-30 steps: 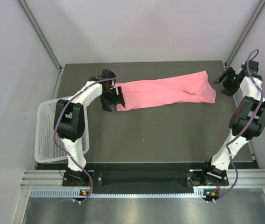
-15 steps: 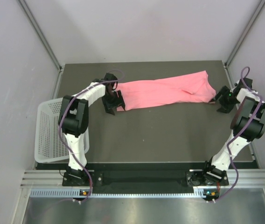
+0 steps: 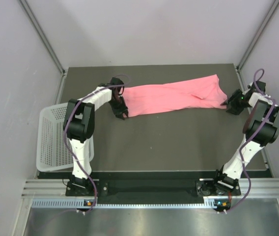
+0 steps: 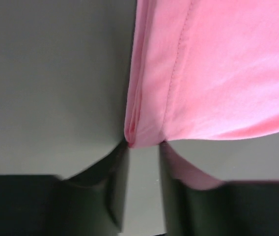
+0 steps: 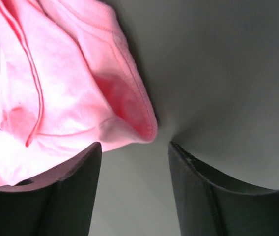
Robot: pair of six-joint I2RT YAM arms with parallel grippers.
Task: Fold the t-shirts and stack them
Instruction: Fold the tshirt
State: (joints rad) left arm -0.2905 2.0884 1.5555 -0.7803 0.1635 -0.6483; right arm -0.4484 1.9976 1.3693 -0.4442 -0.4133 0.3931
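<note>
A salmon-pink t-shirt (image 3: 174,97) lies folded into a long strip across the far half of the dark table (image 3: 169,142). My left gripper (image 3: 120,109) is down at the strip's left near corner. In the left wrist view that folded corner (image 4: 142,135) sits right at the tips of the left gripper (image 4: 143,147), whose jaws are narrowed with bare table still showing between them. My right gripper (image 3: 231,104) is at the strip's right end. In the right wrist view a hemmed edge of the shirt (image 5: 139,118) lies just ahead of the open right gripper (image 5: 134,145), nothing pinched.
A white perforated basket (image 3: 56,142) stands at the table's left edge beside the left arm. Grey walls close in on the left, the back and the right. The right gripper works close to the table's right edge (image 3: 250,113).
The left gripper lowered onto the shirt's left near corner and its jaws narrowed a lot. The right gripper came down from the back right corner to the shirt's right end, jaws narrowing slightly.
</note>
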